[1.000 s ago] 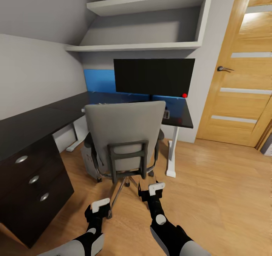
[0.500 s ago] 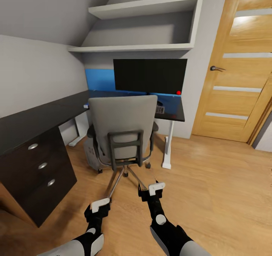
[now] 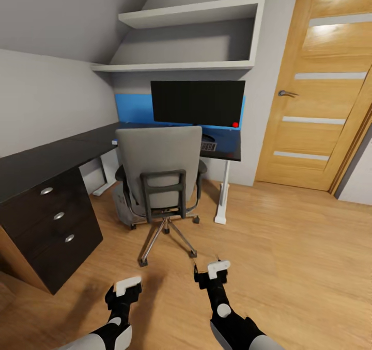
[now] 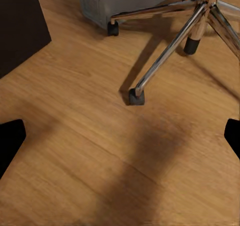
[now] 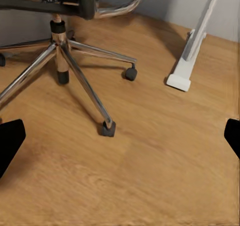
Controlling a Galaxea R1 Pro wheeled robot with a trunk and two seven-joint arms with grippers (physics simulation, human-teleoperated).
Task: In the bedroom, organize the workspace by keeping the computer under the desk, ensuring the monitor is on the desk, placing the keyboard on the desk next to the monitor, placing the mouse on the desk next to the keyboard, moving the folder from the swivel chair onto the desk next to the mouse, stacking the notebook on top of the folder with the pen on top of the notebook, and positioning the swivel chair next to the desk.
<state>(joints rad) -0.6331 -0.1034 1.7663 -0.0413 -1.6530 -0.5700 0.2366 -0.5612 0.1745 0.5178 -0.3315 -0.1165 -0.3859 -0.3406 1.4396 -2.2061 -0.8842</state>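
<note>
I judge the step in hand is getting to the folder on the chair (image 3: 158, 159), whose back faces me and hides the seat, so I can't see the folder. To do it well I'd swing round to the open side by the door (image 3: 315, 86) rather than reach over the backrest, and keep my base off the chrome star legs (image 4: 167, 51), which lie close ahead.

The chair sits tucked against the desk (image 3: 46, 159), with the monitor (image 3: 198, 102) standing on the desk behind it and the computer (image 3: 120, 205) under the desk beside the chair.

Both hands are empty and touch nothing. The left gripper (image 3: 126, 287) and the right gripper (image 3: 217, 270) hang low over the floor (image 3: 289, 247), fingers spread wide.
</note>
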